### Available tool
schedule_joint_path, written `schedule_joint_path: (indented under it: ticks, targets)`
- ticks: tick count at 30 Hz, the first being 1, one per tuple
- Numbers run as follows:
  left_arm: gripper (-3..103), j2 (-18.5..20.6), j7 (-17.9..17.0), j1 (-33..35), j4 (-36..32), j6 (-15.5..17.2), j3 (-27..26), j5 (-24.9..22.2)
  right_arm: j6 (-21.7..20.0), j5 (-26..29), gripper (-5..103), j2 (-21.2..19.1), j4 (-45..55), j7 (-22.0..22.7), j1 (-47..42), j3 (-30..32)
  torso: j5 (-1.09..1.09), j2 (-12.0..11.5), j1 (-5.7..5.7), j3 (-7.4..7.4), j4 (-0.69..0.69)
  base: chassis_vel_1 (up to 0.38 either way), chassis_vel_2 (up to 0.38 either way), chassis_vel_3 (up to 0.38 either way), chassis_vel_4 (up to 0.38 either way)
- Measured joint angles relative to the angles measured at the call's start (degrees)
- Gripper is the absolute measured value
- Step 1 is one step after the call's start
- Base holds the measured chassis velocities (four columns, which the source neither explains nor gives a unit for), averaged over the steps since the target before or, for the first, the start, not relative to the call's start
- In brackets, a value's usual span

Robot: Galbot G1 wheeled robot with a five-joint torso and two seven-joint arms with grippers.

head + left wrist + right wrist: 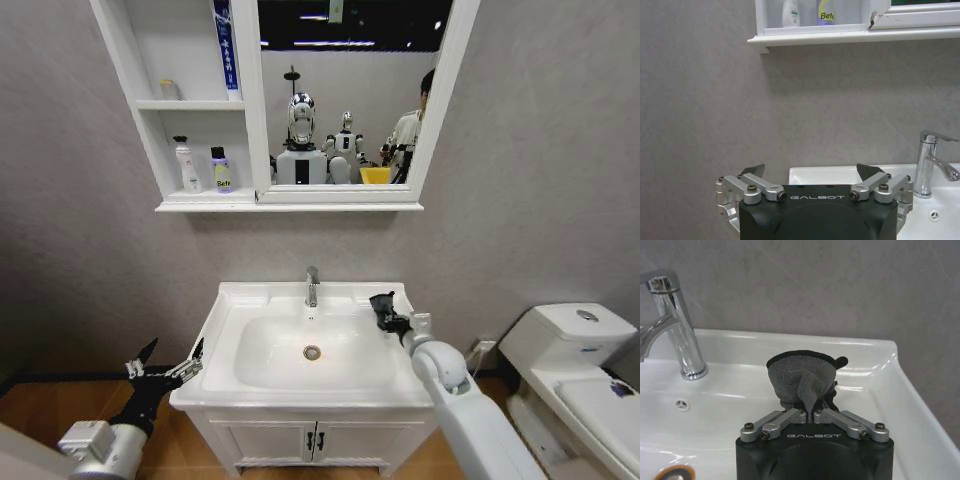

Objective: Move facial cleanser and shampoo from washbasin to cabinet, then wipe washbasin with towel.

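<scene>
The right tool (384, 312) is clenched on the small dark grey folded towel (802, 377), holding it bunched over the right rim of the white rectangular ceramic washbasin (225, 330), to the right of the chrome faucet (312, 286). The left tool (165, 366) hangs released, fingers spread, just off the basin's near left corner. In the tall white wall cabinet (125, 60) (its lowest shelf) stand a white bottle (187, 166) and a yellow-labelled bottle (221, 171), side by side.
</scene>
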Motion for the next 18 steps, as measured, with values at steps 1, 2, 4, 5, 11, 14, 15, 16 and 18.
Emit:
schedule_joint_path:
  ticks: [1,2,4,5,11,14,15,16,18]
  targets:
    - [100,0.0,0.0,0.0,0.0,0.0,0.0,0.0,0.0,0.0,2,0.0,0.0,0.0,0.0,0.0,0.0,0.0,0.0,0.0,0.0,0.0,0.0,0.0,0.0]
    - [100,0.0,0.0,0.0,0.0,0.0,0.0,0.0,0.0,0.5,2,0.6,0.1,1.7,-0.2,-1.2,0.02,0.0,0.0,0.0,0.01,0.0,0.0,0.0,0.0]
    - [100,0.0,0.0,0.0,0.0,0.0,0.0,0.0,0.0,0.8,2,1.4,0.0,3.6,-0.5,-2.2,0.01,0.0,0.0,0.0,0.0,0.0,0.0,0.0,0.0]
    - [100,0.0,0.0,0.0,0.0,0.0,0.0,0.0,0.0,1.2,2,1.9,-0.3,4.9,-0.7,-2.8,0.01,0.0,0.0,0.0,0.01,0.0,0.0,0.0,0.0]
    - [100,0.0,0.0,0.0,0.0,0.0,0.0,0.0,0.0,3.3,2,1.7,-2.1,7.7,-1.7,-3.3,0.01,0.0,0.0,0.0,0.0,0.0,0.0,0.0,0.0]
    - [100,0.0,0.0,0.0,0.0,0.0,0.0,0.0,-0.1,5.2,2,1.6,-2.2,9.4,-1.8,-3.4,0.01,0.0,0.0,0.0,0.0,0.0,0.0,0.0,0.0]
    - [100,0.0,0.0,0.0,0.0,0.0,0.0,0.0,-0.1,5.7,2,1.6,-2.4,9.7,-1.8,-3.5,0.01,0.0,0.0,0.0,0.0,0.0,0.0,0.0,0.0]
    - [100,0.0,0.0,0.0,0.0,0.0,0.0,0.0,-0.1,6.5,2,1.7,-2.8,9.8,-1.8,-3.5,0.01,0.0,0.0,0.0,0.0,0.0,0.0,0.0,0.0]
    - [100,0.0,0.0,0.0,0.0,0.0,0.0,0.0,-0.1,7.0,2,1.7,-3.1,9.8,-1.8,-3.4,0.01,0.0,0.0,0.0,0.0,0.0,0.0,0.0,0.0]
